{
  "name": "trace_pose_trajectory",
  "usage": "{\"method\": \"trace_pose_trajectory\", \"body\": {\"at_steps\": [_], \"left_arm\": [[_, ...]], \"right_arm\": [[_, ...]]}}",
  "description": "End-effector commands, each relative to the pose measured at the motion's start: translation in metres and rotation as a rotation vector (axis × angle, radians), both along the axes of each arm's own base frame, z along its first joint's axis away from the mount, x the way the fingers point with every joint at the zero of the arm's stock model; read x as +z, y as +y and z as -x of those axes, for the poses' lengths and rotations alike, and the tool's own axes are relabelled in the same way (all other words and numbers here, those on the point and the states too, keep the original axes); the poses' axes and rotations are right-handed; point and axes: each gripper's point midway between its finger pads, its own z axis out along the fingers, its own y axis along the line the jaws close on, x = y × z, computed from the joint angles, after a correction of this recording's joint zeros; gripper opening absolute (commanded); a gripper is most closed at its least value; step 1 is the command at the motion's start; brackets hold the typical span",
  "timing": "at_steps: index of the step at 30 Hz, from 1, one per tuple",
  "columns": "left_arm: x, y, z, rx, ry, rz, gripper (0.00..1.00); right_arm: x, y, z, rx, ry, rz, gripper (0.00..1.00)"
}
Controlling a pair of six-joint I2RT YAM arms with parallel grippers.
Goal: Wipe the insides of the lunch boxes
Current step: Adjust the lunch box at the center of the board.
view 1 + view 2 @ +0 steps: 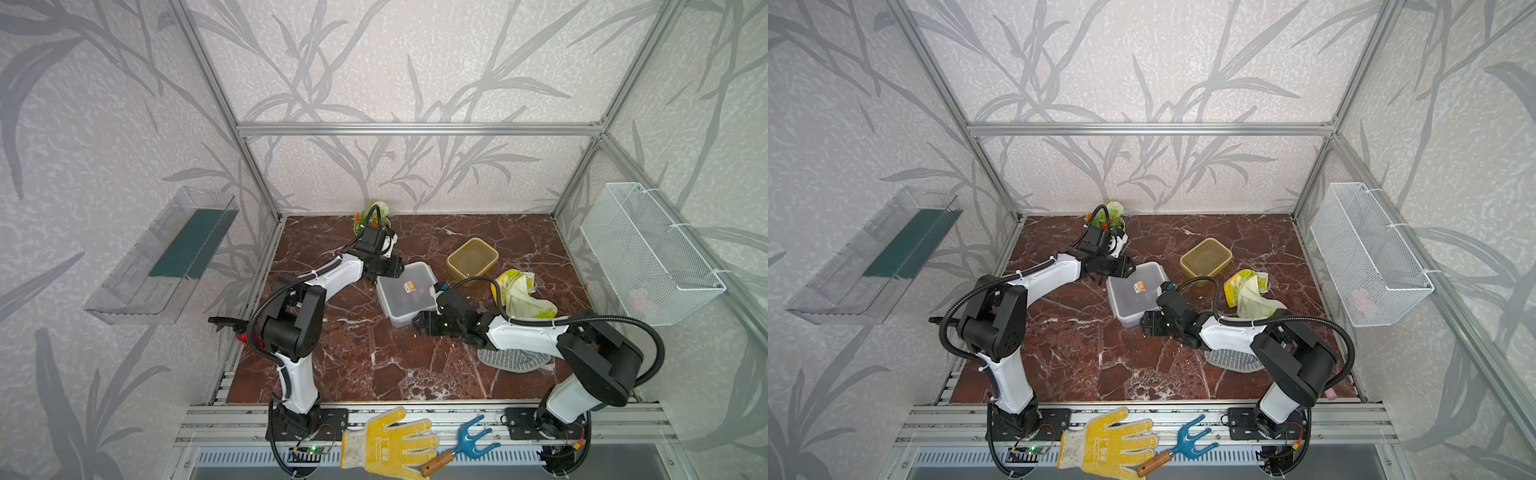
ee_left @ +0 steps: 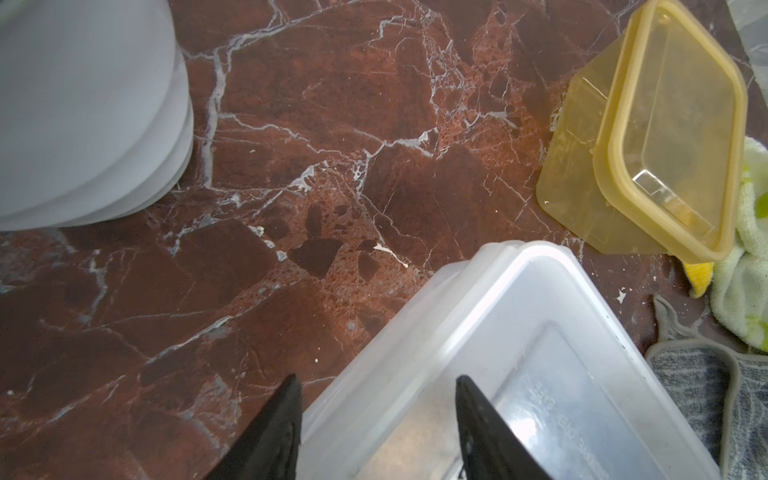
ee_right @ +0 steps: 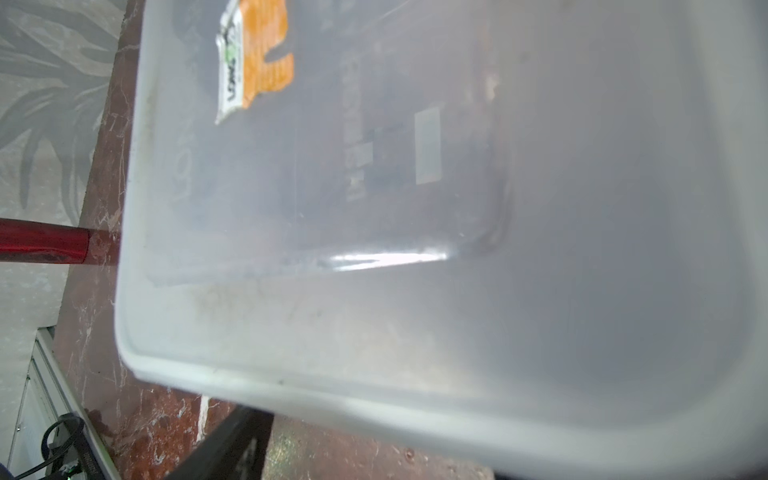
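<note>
The clear greyish lunch box lies mid-table with its lid on and an orange sticker on top. The smaller amber lunch box, also lidded, stands behind it to the right. My left gripper is at the grey box's far left corner. It is open and straddles the lid rim, one finger over the table and one over the lid. My right gripper sits open at the near right corner. One finger shows below the rim and the other is hidden.
A yellow-green cloth lies right of the boxes, and a grey striped cloth lies under the right arm. A white flower pot stands at the back. There is a wire basket on the right wall and a clear tray on the left wall. A glove and a rake rest on the front rail.
</note>
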Motion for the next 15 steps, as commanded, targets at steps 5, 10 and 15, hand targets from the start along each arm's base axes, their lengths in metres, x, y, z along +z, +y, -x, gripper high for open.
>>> {"method": "trace_pose_trajectory", "body": {"at_steps": [5,10,15], "left_arm": [[-0.039,0.014,0.064,0.023,0.217,-0.02,0.51],[-0.034,0.026,0.082,0.071,0.221,-0.02,0.51],[-0.031,0.037,0.104,0.13,0.256,-0.016,0.51]], "right_arm": [[0.025,-0.001,-0.037,-0.022,-0.079,-0.083,0.79],[0.032,-0.001,-0.044,0.006,-0.089,-0.085,0.79],[0.032,-0.011,-0.049,0.006,-0.073,-0.053,0.79]]}}
